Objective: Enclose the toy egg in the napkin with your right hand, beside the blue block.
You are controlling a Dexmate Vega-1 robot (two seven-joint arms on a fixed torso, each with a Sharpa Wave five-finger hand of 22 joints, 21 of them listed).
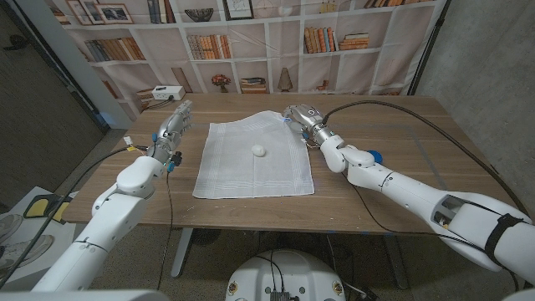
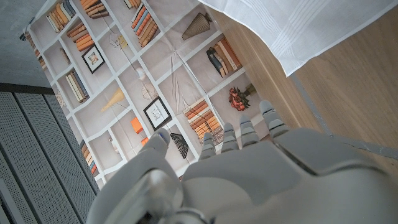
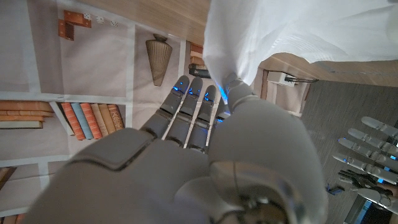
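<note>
Right hand (image 1: pixel 299 114) pinches napkin (image 1: pixel 251 163) corner, clearest at wrist; egg (image 1: pixel 259 150) mid-napkin; left hand (image 1: pixel 171 130) fingers released

You see a white napkin (image 1: pixel 254 159) with faint woven border stripes, a white toy egg (image 1: pixel 259 150) on it, a brown wood-grain table (image 1: pixel 401 134), a blue block (image 1: pixel 376 155), and white-grey hands, right (image 1: pixel 299 115) and left (image 1: pixel 174 125).

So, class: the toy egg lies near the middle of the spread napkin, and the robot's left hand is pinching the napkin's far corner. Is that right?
Not quite: the right hand pinches the far corner of the napkin, as the head view and right wrist view show. The left hand holds nothing, beside the cloth. The toy egg does lie near the middle.
</note>
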